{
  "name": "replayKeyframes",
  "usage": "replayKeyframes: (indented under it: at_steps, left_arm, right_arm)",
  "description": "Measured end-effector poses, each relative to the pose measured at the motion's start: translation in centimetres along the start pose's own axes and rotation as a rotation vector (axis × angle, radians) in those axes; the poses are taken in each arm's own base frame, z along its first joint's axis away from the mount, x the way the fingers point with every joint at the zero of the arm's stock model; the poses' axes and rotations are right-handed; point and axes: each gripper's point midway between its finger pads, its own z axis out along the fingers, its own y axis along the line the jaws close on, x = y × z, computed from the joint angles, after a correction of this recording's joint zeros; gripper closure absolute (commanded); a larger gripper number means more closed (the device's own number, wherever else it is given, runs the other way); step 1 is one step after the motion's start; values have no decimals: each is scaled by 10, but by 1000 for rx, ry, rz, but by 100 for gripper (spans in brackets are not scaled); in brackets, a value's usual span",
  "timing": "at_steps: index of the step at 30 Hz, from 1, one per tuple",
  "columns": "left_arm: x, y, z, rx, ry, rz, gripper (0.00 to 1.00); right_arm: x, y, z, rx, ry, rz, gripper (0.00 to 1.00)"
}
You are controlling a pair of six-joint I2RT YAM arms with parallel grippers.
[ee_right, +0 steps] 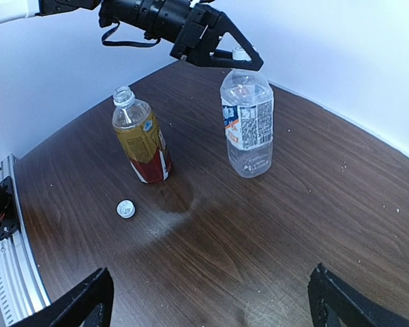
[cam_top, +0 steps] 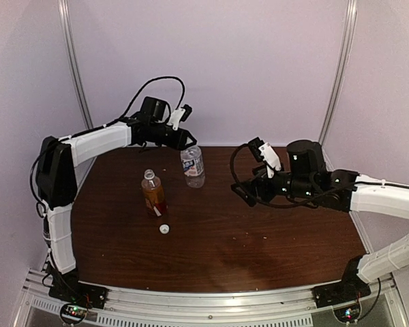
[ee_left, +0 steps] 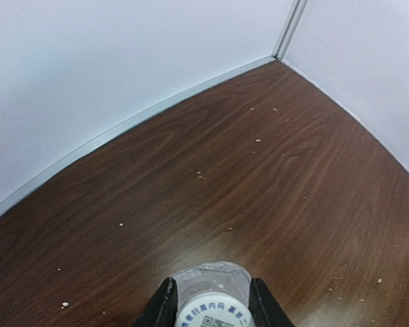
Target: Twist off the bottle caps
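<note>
1. The screwed-on cap (ee_right: 239,54), small and white, sits on top of the clear bottle (ee_right: 247,126), which hangs from the left gripper over the far side of the table (cam_top: 259,238).
2. The left gripper (ee_right: 244,60) reaches in slanting down from the left. In the right wrist view, its two black fingers (ee_right: 253,63) are closed in on this cap from either side. They hold nothing else.
3. In the left wrist view, the cap's white top and its blue printing show between the two finger pads at the bottom edge. The cap itself can be made out there.
4. The amber bottle (ee_right: 143,146) stands upright near the clear one, nearer the left arm's side and a little closer to the arm bases. The two bottles do not touch. Its neck is open with no cap on it, and brown liquid fills most of the body behind a gold-and-red label.
5. The loose cap (ee_right: 126,208) lies flat on the wood just in front of the amber bottle, apart from its base.
6. The right gripper (ee_right: 210,276) hovers over the right half of the table, well apart from both bottles. Its fingers are spread wide and hold nothing.
7. The table is dark brown wood with pale specks scattered on it. Plain white walls stand behind it.
</note>
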Motion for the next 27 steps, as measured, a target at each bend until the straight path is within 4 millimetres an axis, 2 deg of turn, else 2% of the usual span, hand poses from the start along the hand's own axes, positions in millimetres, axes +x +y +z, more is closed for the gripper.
replayKeyframes:
  at_steps: [6,7,11,19,22,27]
  left_arm:
    - [-23,-56,-63,199,-86,32,99]
    - [-28,-70,-77,241,-110,48,100]
    - [-42,-117,-116,371,-176,122,100]
    - [-29,-217,-166,617,-218,296,100]
    - [-27,-236,-182,671,-240,335,100]
    - [-27,-253,-204,728,-286,380,100]
  right_arm:
    - [-23,2,0,-24,-38,-69,0]
    - [-28,4,0,-41,-43,-84,0]
    - [-41,19,-1,-142,-56,-142,0]
    - [-56,58,-16,-366,-68,-224,0]
    - [-58,67,-21,-417,-69,-236,0]
    - [-51,78,-27,-503,-47,-232,0]
